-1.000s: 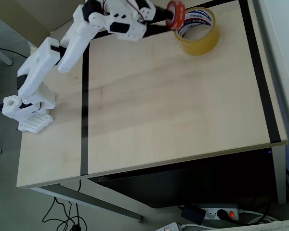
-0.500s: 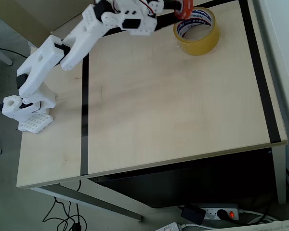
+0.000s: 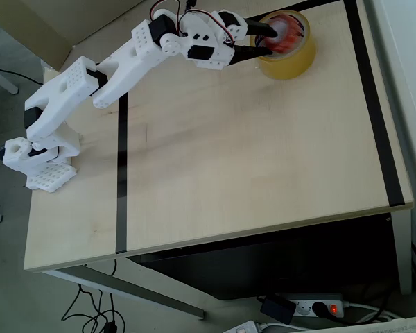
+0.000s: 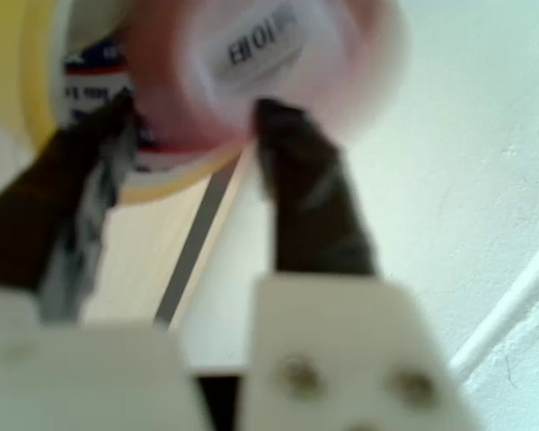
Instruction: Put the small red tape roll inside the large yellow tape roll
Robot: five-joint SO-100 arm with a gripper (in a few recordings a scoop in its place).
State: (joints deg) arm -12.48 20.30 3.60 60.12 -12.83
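Overhead view: the jaws (image 3: 269, 39) reach over the large yellow tape roll (image 3: 295, 59) near the worktop's (image 3: 249, 159) far edge, having just released the small red tape roll (image 3: 286, 36) into its hollow (depth unclear). Wrist view: both dark fingers (image 4: 310, 193) have let go of the blurred red roll (image 4: 269, 63).

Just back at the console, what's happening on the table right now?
The white arm is stretched to the table's far corner, its gripper letting the small red tape roll fall into the opening of the large yellow tape roll. In the wrist view the fingers are open, with the red roll loose beyond them. It has just been released.
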